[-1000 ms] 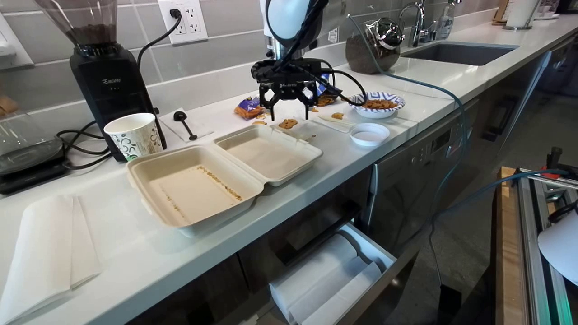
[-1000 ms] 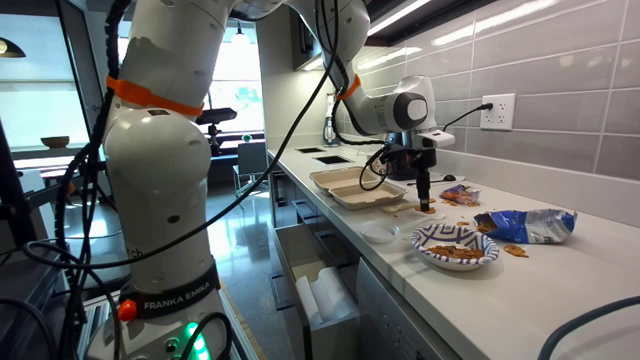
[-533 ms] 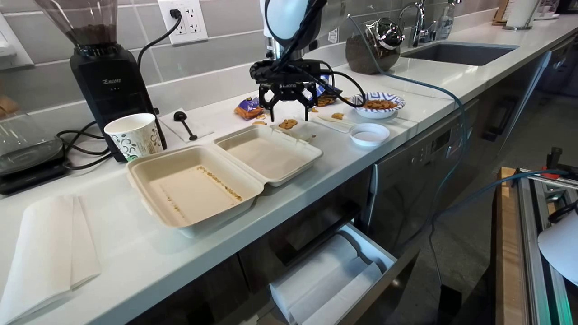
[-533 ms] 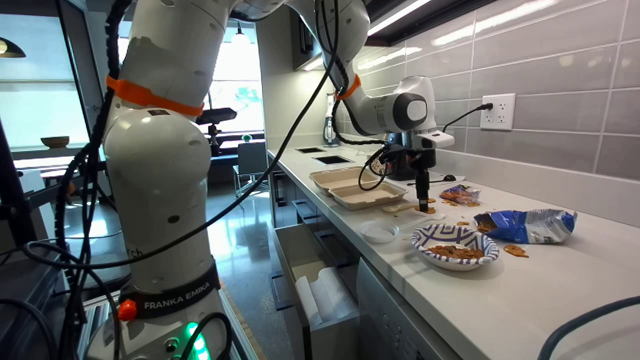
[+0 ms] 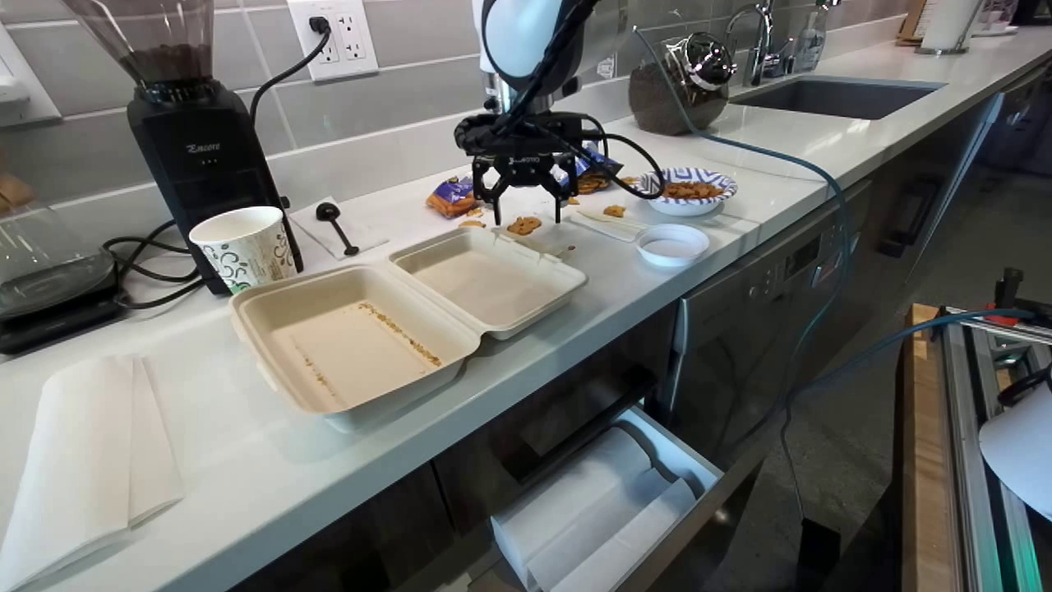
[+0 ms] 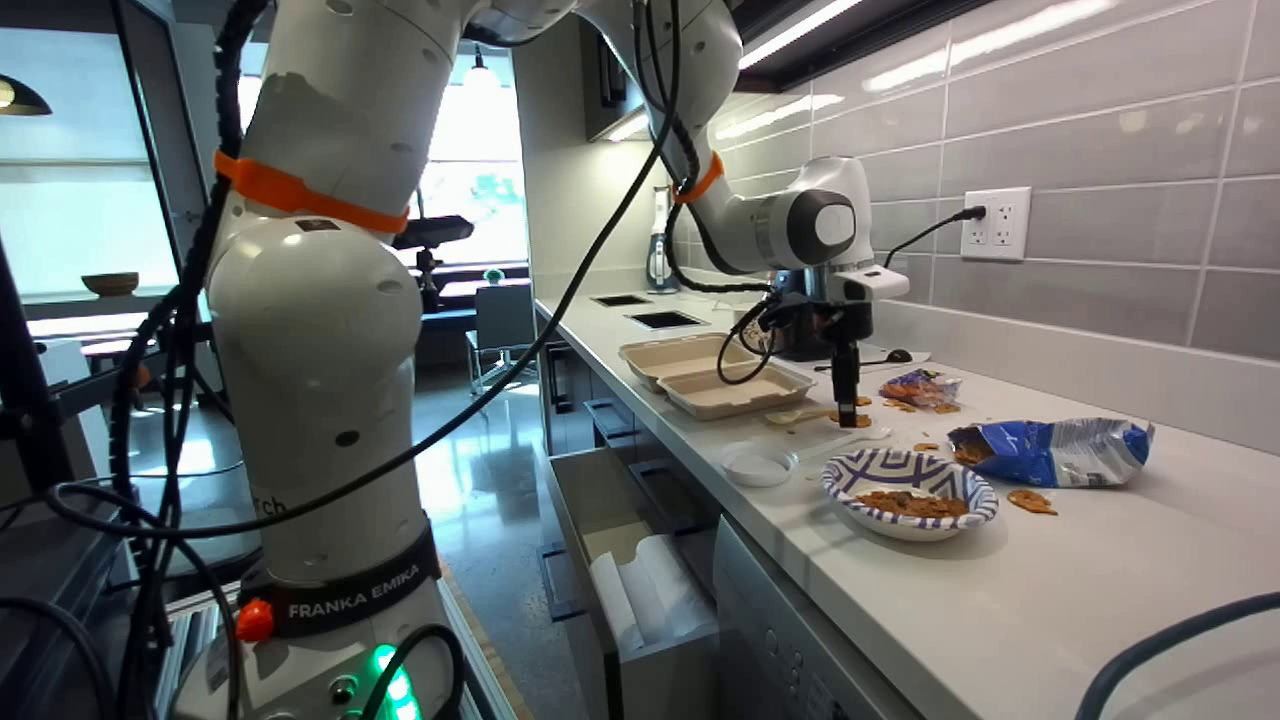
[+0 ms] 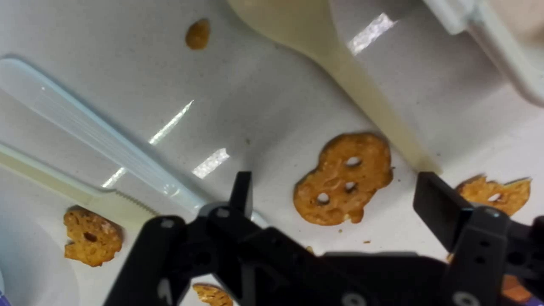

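when we look straight down, the gripper [image 7: 338, 191] has its two fingers [image 7: 437, 208] wide apart, and we see a pretzel [image 7: 335, 178] on the white counter [image 7: 127, 25] between them. we see a spoon [image 7: 365, 89] just beside it and an open box [image 5: 431, 300] near them both.

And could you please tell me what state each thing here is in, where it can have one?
Gripper: open, holding nothing
Nearest pretzel crisp: lying flat, not gripped
Takeout container: open, crumbs in one half
Drawer: pulled open
Patterned bowl: partly filled
Blue snack bag: open, lying down
Paper cup: upright, uncovered
Small white dish: upright, uncovered
Coffee grinder: hopper partly filled
Dishwasher: appears shut
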### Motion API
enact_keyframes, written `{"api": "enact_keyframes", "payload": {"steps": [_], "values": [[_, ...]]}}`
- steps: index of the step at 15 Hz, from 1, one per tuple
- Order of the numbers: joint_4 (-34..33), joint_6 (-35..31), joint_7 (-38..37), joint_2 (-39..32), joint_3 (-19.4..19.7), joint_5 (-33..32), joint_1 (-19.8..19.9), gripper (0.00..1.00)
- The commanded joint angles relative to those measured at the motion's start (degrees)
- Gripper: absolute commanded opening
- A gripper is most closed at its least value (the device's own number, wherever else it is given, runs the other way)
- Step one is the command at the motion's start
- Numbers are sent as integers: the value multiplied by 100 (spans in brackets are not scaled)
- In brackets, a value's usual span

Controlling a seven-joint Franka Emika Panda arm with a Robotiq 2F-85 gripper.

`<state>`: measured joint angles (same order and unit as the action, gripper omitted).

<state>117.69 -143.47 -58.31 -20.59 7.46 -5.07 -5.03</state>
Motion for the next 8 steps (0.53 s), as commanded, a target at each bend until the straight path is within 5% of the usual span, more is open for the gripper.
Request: {"api": "enact_keyframes", "payload": {"steps": [1, 4, 8], "values": [[-143, 146, -111, -124, 11, 46, -30, 93], [-173, 168, -131, -161, 18, 40, -35, 78], [-218, 181, -132, -193, 13, 46, -37, 74]]}}
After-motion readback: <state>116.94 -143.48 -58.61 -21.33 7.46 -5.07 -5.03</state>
